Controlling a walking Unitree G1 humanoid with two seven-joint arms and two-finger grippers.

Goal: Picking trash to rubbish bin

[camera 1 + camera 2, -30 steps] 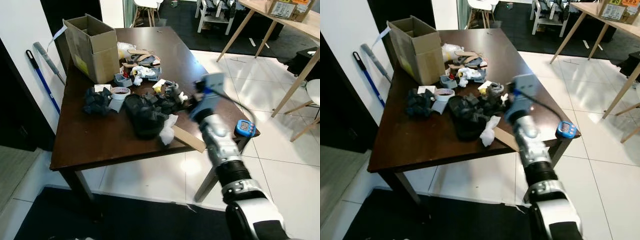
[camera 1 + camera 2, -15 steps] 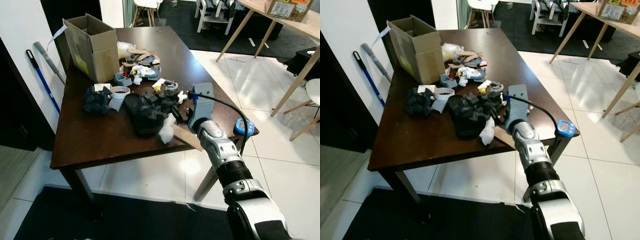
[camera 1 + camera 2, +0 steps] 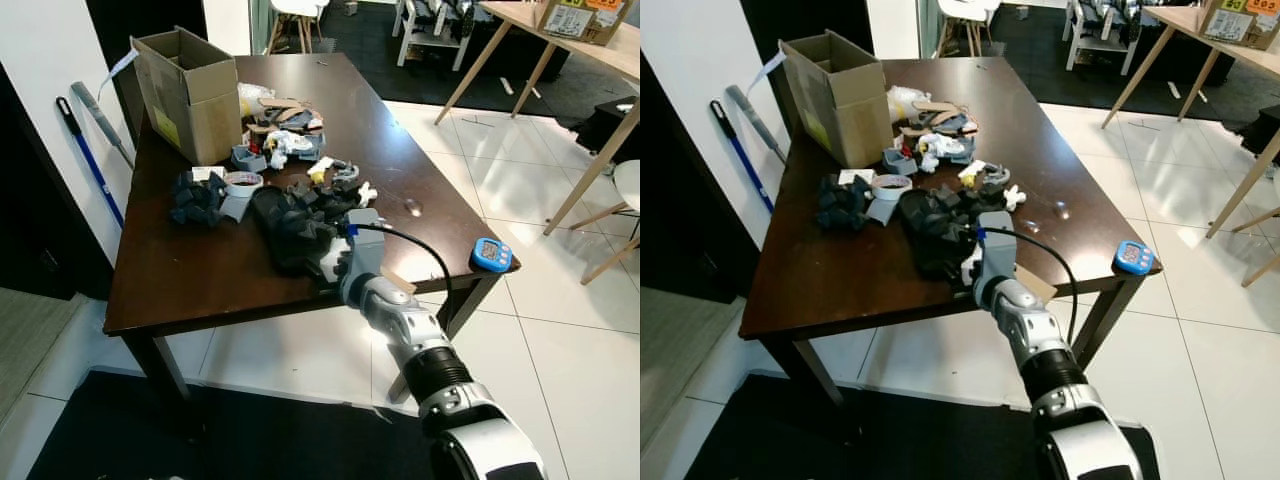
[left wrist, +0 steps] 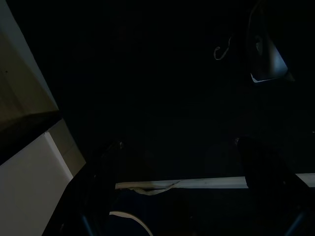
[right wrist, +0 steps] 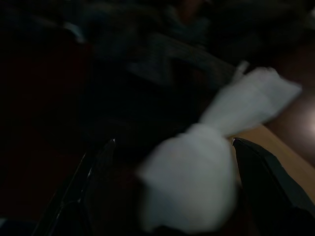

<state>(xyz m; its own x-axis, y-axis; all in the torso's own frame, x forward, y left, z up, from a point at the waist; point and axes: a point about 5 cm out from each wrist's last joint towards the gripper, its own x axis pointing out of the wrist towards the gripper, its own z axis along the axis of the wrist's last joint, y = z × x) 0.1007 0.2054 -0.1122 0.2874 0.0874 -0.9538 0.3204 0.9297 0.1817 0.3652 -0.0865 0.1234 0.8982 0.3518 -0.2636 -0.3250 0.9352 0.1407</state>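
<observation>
Crumpled white tissue (image 5: 197, 182): located at the near edge of the dark wooden surface (image 3: 200, 275), at 6 o'clock from the black pile of scrap (image 3: 295, 225) and touching it. In the right wrist view the tissue is seen between the two black fingers (image 5: 98, 196), which are spread wide on either side; contact with it cannot be told.

Right gripper (image 3: 335, 268): positioned at the tissue, wrist housing over the near edge of the surface, silver arm leading back toward 5 o'clock. Nothing is seen gripped.

Strip of cardboard (image 3: 395, 282): lying at the surface edge, just beside the tissue at 3 o'clock, partly covered by the wrist.

Roll of tape (image 3: 241, 181): at 11 o'clock from the black pile, next to a smaller dark clump (image 3: 195, 200).

Mixed small litter (image 3: 285, 140): gathered at 12 o'clock from the pile.

Open cardboard box (image 3: 185, 95): standing at the far left corner of the surface.

Blue device (image 3: 489, 254): at the near right corner.

Blue-handled mop (image 3: 90, 165): leaned against the wall at 9 o'clock.

Left gripper (image 4: 182, 196): hanging in shade, fingers apart, nothing between them.
</observation>
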